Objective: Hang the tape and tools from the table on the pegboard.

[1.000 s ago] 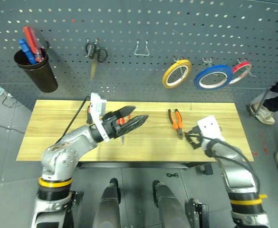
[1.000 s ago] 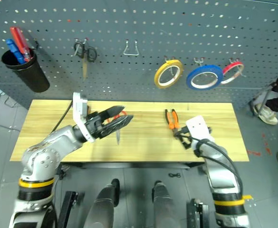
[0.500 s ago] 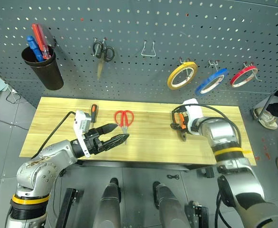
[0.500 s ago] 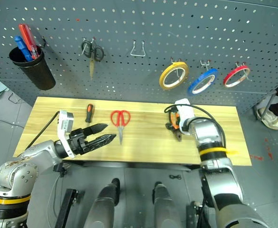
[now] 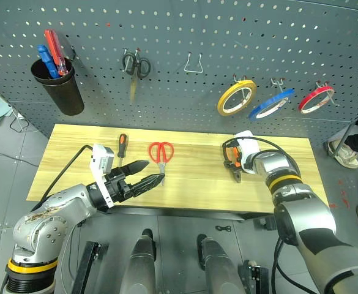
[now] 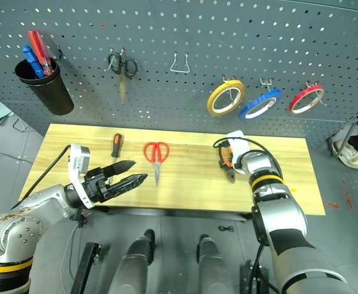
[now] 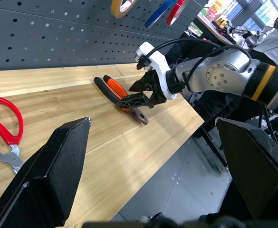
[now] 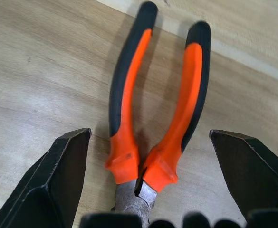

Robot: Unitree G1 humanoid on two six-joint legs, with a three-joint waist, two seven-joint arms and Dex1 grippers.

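Observation:
The orange-and-black pliers [image 8: 158, 109] lie flat on the wooden table [image 5: 191, 190], right of centre. My right gripper [image 5: 230, 161] hangs just above them, open, one finger [image 8: 58, 185] on each side of the handles. Red-handled scissors [image 5: 161, 151] and a slim screwdriver [image 5: 122, 146] lie on the left half of the table. My left gripper [image 5: 147, 180] hovers open over the front edge, in front of the scissors, holding nothing. The blue tape [image 5: 270, 104] hangs on a hook of the pegboard [image 5: 185, 98].
On the pegboard hang a black cup [image 5: 57, 86] with screwdrivers, small grey scissors [image 5: 133, 67], a bare metal hook [image 5: 193, 62], a yellow tape ring [image 5: 236, 96] and a red tape ring [image 5: 316, 98]. A person's shoes [image 5: 341, 150] show at the right.
My right arm has reached forward over the table and now stands over the pliers. My left gripper has drawn back from above the scissors towards the front edge. The camera view has also shifted.

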